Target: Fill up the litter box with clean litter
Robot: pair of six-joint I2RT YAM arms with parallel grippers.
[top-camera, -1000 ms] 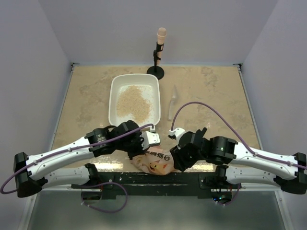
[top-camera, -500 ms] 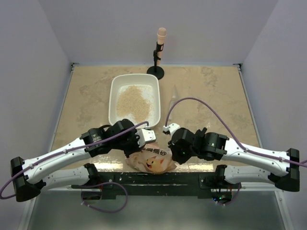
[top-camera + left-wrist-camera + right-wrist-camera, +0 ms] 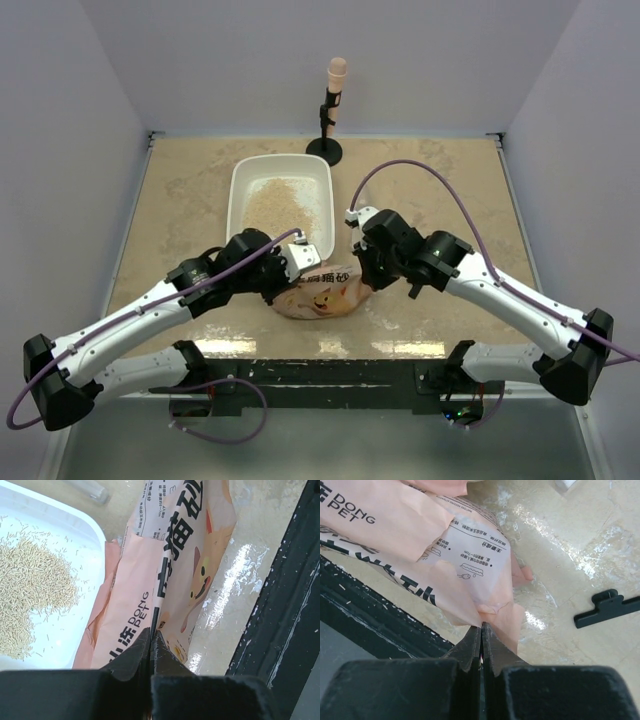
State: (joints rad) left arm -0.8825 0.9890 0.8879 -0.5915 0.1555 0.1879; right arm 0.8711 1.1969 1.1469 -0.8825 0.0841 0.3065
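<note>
The litter box (image 3: 237,215) is a white shallow tray at the table's middle back, with a pile of clean litter (image 3: 277,207) in it. A crinkly orange-pink bag (image 3: 325,297) with a cat picture hangs just in front of the tray's near right corner, held between both arms. My left gripper (image 3: 300,264) is shut on the bag's left edge. My right gripper (image 3: 363,264) is shut on its right corner. The left wrist view has the jaws (image 3: 151,631) pinching the bag (image 3: 185,555) beside the tray (image 3: 95,535) and litter (image 3: 30,590). In the right wrist view the jaws (image 3: 481,626) clamp the bag's corner (image 3: 485,580).
A black stand with a pinkish tip (image 3: 331,110) rises behind the tray. A black clip (image 3: 607,607) lies on the tabletop to the right of the bag. A clear plastic item (image 3: 94,491) lies beside the tray. The black base rail (image 3: 330,375) runs along the near edge.
Both arms have carried the bag away from the near edge toward the tray's near right corner. The right gripper has gone from open to shut on the bag's corner.
</note>
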